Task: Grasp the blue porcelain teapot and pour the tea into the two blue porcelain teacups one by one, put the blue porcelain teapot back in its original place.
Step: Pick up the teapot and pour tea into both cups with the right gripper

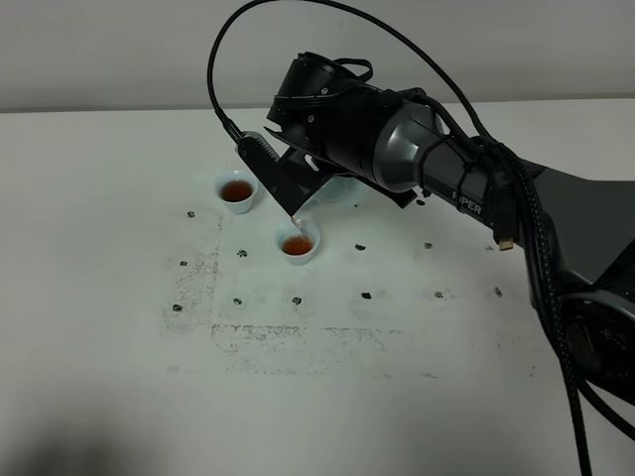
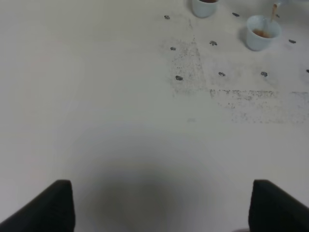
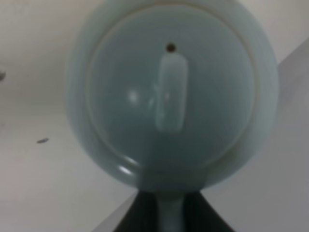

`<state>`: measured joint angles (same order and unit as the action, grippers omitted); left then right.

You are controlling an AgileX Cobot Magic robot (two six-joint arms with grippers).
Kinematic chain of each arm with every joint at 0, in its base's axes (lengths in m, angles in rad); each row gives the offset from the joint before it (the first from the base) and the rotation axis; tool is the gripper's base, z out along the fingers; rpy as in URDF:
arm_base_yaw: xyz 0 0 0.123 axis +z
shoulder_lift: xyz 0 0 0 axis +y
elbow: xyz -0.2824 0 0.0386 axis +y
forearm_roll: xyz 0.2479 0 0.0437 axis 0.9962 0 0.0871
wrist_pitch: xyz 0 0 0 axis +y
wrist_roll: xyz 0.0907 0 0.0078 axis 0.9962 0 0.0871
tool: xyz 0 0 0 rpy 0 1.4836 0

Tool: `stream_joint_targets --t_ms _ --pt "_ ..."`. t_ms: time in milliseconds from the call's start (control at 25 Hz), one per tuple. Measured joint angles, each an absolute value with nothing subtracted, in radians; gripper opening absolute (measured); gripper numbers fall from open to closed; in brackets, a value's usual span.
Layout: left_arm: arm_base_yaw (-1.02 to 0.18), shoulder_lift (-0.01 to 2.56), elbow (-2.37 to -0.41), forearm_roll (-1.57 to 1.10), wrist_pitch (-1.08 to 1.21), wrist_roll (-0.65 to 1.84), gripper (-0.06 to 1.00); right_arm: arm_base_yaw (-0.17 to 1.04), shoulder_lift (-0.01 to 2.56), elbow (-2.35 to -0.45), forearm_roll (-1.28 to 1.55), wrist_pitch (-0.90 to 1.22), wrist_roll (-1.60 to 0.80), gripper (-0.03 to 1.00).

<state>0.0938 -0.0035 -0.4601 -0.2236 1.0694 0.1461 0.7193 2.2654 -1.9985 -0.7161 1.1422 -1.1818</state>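
The right arm [image 1: 466, 178] stretched in from four o'clock of the high view toward ten o'clock, wrist rolled over so the right gripper [image 1: 288, 174] tipped downward. Its jaws were clamped tight on the handle of the blue porcelain teapot [image 3: 169, 96]. The left gripper [image 2: 161, 212] hung facing more forward than down, fingers spread wide apart.

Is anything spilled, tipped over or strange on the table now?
Nothing stands out. The far teacup and near teacup stand upright holding tea; no puddle shows on the table; its dark dots and grey scuffs look like wear.
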Motion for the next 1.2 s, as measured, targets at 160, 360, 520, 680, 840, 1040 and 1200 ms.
stream_joint_targets --t_ms 160,360,520,680,840,1040,1200 --pt "0.094 -0.004 -0.46 -0.224 1.069 0.146 0.7 0.722 2.269 -1.999 -0.723 1.144 -1.174 0.04" --pt "0.094 -0.004 -0.46 -0.224 1.069 0.146 0.7 0.722 2.297 -1.999 -0.731 1.145 -1.161 0.04" --pt "0.094 -0.004 -0.46 -0.224 1.069 0.146 0.7 0.722 2.3 -1.999 -0.741 1.145 -1.158 0.04" --pt "0.094 -0.004 -0.46 -0.224 1.069 0.146 0.7 0.722 2.3 -1.999 -0.752 1.145 -1.144 0.04" --pt "0.094 -0.004 -0.46 -0.224 1.069 0.146 0.7 0.722 2.3 -1.999 -0.758 1.145 -1.136 0.04" --pt "0.094 -0.004 -0.46 -0.224 1.069 0.146 0.7 0.722 2.3 -1.999 -0.76 1.148 -1.133 0.04" --pt "0.094 -0.004 -0.46 -0.224 1.069 0.146 0.7 0.722 2.3 -1.999 -0.76 1.153 -1.133 0.04"
